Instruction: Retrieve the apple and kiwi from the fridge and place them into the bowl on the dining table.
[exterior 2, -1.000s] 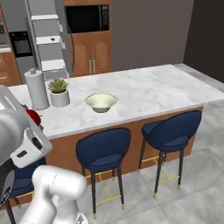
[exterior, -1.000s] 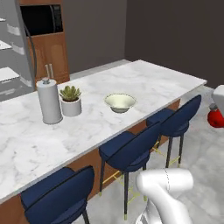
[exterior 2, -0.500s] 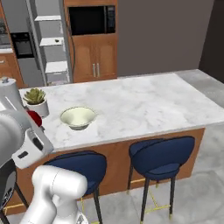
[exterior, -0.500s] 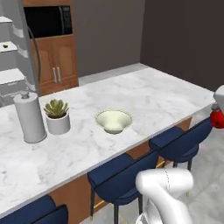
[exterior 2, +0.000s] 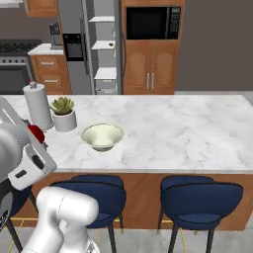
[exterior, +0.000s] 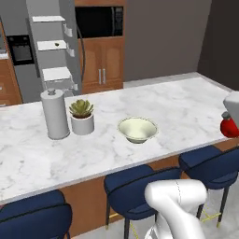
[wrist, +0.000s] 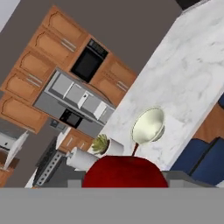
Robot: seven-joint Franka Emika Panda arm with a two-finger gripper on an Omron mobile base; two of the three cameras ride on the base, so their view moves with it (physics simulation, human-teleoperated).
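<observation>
My gripper [exterior: 229, 124] is shut on the apple [exterior: 228, 127], a glossy red ball held off the near right edge of the dining table [exterior: 186, 102]. From the right base the apple [exterior 2: 35, 132] sits in the gripper [exterior 2: 34, 134] at the table's [exterior 2: 188, 123] left front. In the hand view the apple [wrist: 124, 172] fills the gripper [wrist: 124, 177], and the bowl [wrist: 148, 126] lies beyond it. The pale bowl [exterior: 137, 129] [exterior 2: 102, 136] stands empty on the marble. The fridge [exterior: 53, 46] [exterior 2: 101, 44] stands open behind. A small olive speck on its shelf [exterior: 56, 44] may be the kiwi.
A paper towel roll [exterior: 54, 113] and a potted succulent [exterior: 82, 116] stand left of the bowl. Blue stools [exterior: 140, 186] [exterior 2: 197, 197] line the table's near side. A black wall oven [exterior: 99, 21] sits right of the fridge, and a stove [exterior 2: 15, 64] at the far left.
The base has moved, so the whole scene has shifted: table, bowl and fridge now face the cameras more squarely. The apple stays in the gripper.
</observation>
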